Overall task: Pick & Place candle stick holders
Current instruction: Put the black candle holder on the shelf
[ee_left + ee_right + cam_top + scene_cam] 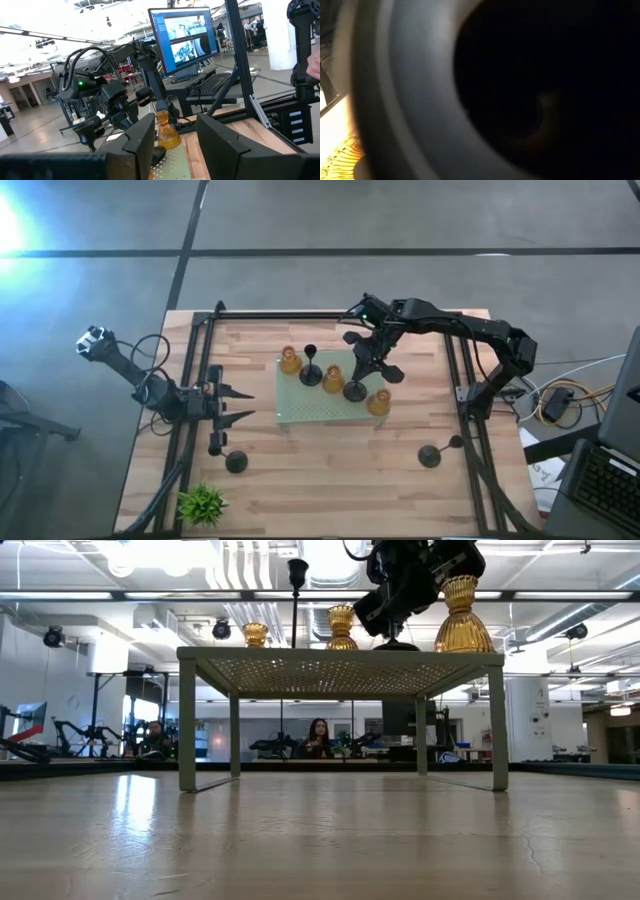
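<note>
Candle stick holders mostly sit on pale green mat (300, 412), a raised perforated stand mid wooden table (400, 490): three amber ones (290, 361) (332, 379) (378, 402), two black ones (311, 373) (355, 389). Two more black holders stand on bare wood, front left (235, 462) and front right (429, 456). Right gripper (372, 363) hangs over mat at the black holder there; open or closed, cannot tell. Left gripper (238, 403) waits left of mat, fingers spread. Green plant (202, 504) at front-left corner. Room behind: grey floor, monitor (185, 35), seated person (319, 737), ceiling lights.
</note>
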`<move>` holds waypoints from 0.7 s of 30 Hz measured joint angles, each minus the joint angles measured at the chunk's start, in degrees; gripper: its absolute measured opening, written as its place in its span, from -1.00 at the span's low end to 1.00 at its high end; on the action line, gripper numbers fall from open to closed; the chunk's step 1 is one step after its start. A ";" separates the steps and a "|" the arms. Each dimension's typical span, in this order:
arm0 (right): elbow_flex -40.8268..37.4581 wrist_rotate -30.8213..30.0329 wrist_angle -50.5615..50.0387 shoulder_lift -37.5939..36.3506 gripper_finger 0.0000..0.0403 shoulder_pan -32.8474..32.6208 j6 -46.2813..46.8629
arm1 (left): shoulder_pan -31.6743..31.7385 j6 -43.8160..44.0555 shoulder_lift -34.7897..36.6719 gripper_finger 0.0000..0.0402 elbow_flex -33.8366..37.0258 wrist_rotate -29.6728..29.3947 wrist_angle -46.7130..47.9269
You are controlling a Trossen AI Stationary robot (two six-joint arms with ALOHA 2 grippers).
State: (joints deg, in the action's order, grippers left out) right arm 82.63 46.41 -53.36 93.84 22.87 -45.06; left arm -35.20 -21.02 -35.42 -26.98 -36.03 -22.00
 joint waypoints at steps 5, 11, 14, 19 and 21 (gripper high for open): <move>0.00 0.03 0.02 0.00 -0.94 0.00 0.09 | 0.00 0.00 -0.02 -0.26 0.00 0.00 0.00; 0.00 0.13 0.12 0.00 -0.94 0.00 0.69 | 0.00 0.00 0.00 -0.26 0.00 0.00 0.00; 0.00 0.13 0.17 0.00 -0.94 0.00 1.51 | -0.02 0.00 0.00 -0.26 0.00 0.00 0.00; 0.00 0.15 0.17 0.00 -0.94 0.00 2.22 | 0.00 0.00 -0.01 -0.26 0.00 0.00 0.17; 0.00 0.15 0.17 0.00 -0.94 0.00 2.71 | 0.00 0.01 0.00 -0.26 0.00 0.00 0.17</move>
State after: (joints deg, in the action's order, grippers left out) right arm 82.63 46.57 -53.19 93.84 22.87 -42.36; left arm -35.20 -21.00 -35.42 -26.98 -36.03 -21.82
